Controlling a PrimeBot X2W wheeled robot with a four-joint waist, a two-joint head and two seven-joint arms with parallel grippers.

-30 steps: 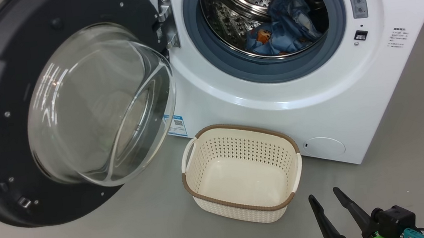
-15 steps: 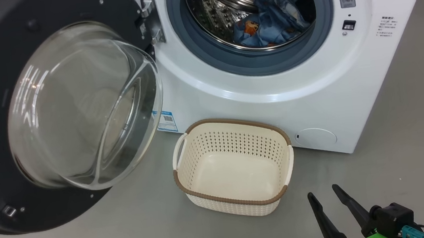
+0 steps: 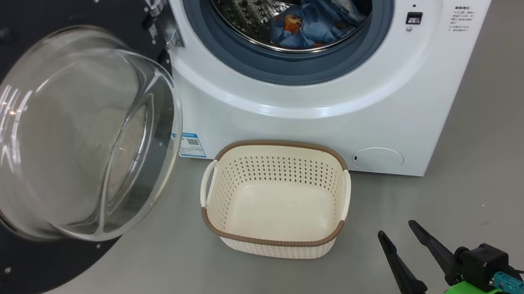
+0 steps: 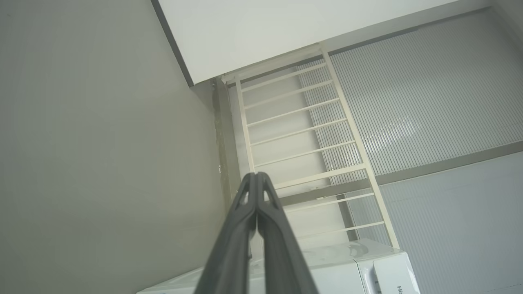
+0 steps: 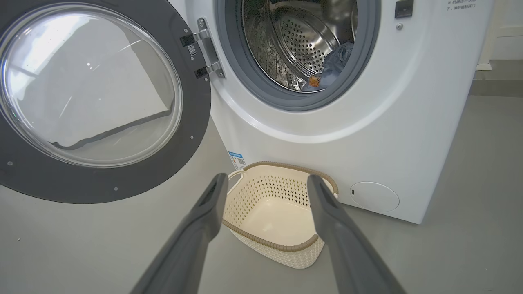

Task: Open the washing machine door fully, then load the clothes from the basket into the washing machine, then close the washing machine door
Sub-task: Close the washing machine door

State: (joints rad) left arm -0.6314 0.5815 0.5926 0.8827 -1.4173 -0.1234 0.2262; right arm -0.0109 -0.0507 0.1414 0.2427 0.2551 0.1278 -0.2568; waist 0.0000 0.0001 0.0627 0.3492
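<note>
The washing machine (image 3: 338,123) (image 5: 392,134) stands with its black door (image 3: 63,135) (image 5: 94,94) swung wide open to the left. The light blue clothes (image 3: 316,17) (image 5: 333,65) with orange print lie inside the steel drum. On the floor in front sits the cream basket (image 3: 275,199) (image 5: 278,216), with nothing in it. My right gripper (image 3: 397,230) (image 5: 265,183) hovers open, low at the right and short of the basket, holding nothing. My left gripper (image 4: 256,177) is shut and empty, pointing up at a wall above the machine's top.
Grey floor (image 3: 512,138) spreads to the right of the machine and in front of the basket. A cream ladder-like rack (image 4: 302,134) and a ribbed wall panel (image 4: 429,102) stand behind the machine. The open door overhangs the floor at the left.
The whole head view has shifted up and left, so the camera moved. Door, basket and clothes stay put. The right gripper keeps its open pose.
</note>
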